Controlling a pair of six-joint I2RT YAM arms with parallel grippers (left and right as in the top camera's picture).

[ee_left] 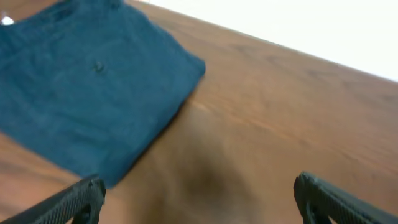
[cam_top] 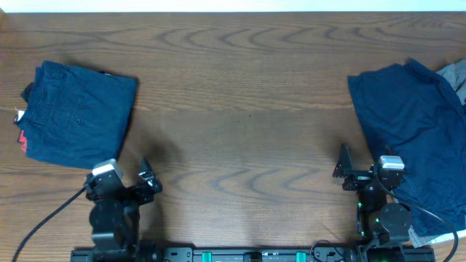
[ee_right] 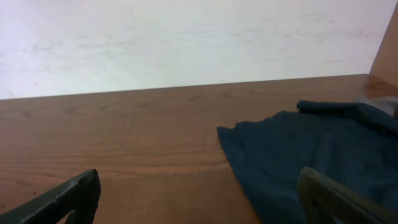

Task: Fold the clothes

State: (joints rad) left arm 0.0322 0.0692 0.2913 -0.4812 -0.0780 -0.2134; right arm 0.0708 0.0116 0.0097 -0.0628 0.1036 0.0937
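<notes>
Folded garment (cam_top: 79, 114): navy, squared — red tag (cam_top: 22, 140) overhead only.
Loose garment (cam_top: 411, 138): rumpled.
Left tool (ee_left: 199, 186): wide.
Right tool (ee_right: 199, 180): wide.

A brown wood-grain table (cam_top: 240, 87) fills the view, with a white wall (ee_right: 186, 43) behind its far edge.

Table (cam_top: 240, 109): brown wood grain, as I see it
Left edge: folded navy garment (cam_top: 76, 113)
Right edge: rumpled navy garment (cam_top: 411, 131)
</notes>
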